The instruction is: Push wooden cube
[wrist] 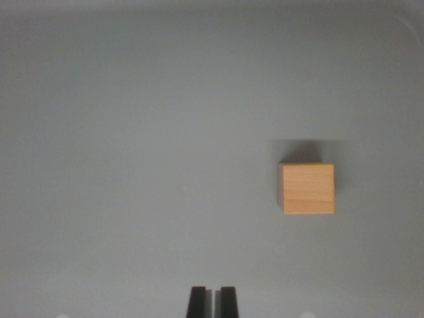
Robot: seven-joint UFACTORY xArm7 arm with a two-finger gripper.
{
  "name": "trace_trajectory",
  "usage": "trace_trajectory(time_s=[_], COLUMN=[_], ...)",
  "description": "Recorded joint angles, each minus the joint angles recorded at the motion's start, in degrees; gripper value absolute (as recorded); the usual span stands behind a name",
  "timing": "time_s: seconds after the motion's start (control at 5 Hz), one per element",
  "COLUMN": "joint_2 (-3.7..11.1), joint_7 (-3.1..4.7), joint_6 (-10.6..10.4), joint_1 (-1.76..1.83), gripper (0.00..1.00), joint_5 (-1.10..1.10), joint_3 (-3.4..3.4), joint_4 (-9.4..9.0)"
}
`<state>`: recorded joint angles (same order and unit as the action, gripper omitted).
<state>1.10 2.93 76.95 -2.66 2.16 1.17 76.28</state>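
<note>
A light wooden cube [307, 189] rests on the plain grey surface [132, 132], in the wrist view's right half, with a soft shadow just above it. My gripper [212, 301] shows at the bottom centre as two black fingertips pressed almost together, with only a thin slit between them and nothing held. The cube lies up and to the wrist view's right of the fingertips, well apart from them.
The grey surface fills the whole view. A paler band [212, 6] runs along the top edge of the picture, with a rounded corner at the upper right.
</note>
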Motion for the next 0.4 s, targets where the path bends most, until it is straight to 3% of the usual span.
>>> trace_trajectory(time_s=[0.2,0.4], joint_2=[0.39,0.39], joint_7=[0.51,0.51], joint_6=[-2.45,-2.45], joint_1=[-0.27,-0.27], gripper=[0.0,0.0], joint_5=[0.04,0.04], joint_3=[0.27,0.27], joint_4=[-1.98,-1.98])
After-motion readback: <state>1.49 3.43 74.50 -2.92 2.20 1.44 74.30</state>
